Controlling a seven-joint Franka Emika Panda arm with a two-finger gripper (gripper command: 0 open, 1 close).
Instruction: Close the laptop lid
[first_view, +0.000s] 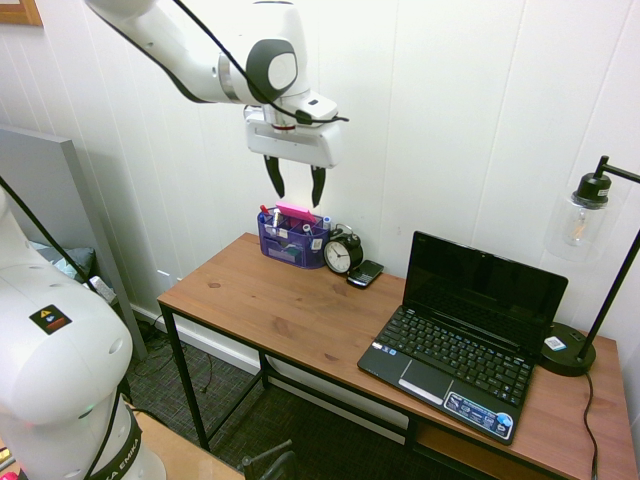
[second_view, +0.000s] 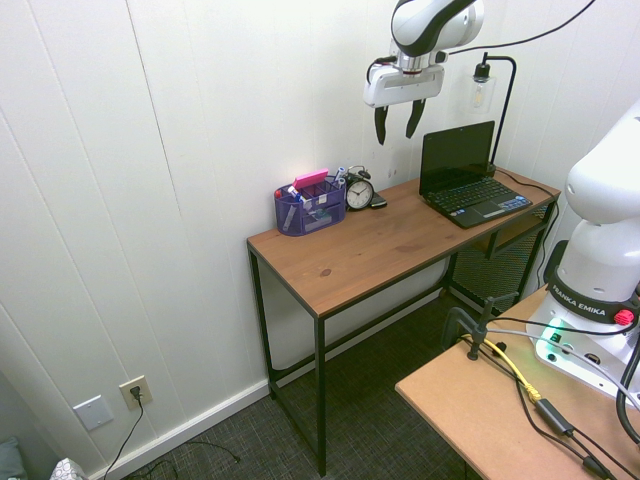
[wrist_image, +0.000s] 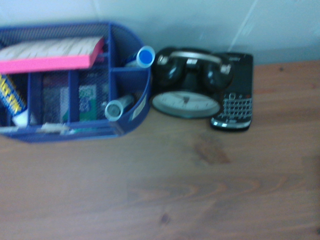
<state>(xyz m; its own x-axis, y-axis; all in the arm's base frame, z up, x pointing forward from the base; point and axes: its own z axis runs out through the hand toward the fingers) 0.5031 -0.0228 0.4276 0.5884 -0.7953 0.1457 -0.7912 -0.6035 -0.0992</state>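
Gripper (first_view: 295, 194) above desk, jaws wide apart, holding nothing; descending early on its way to the upright laptop lid (first_view: 485, 288) could knock the alarm clock (first_view: 343, 251).

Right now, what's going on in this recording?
The robot isn't handling anything at this moment. Its gripper hangs open and empty in the air, above the end of the desk where the purple organizer and the alarm clock sit. The laptop lid still stands up, with the keyboard exposed, so the closing has yet to be done.
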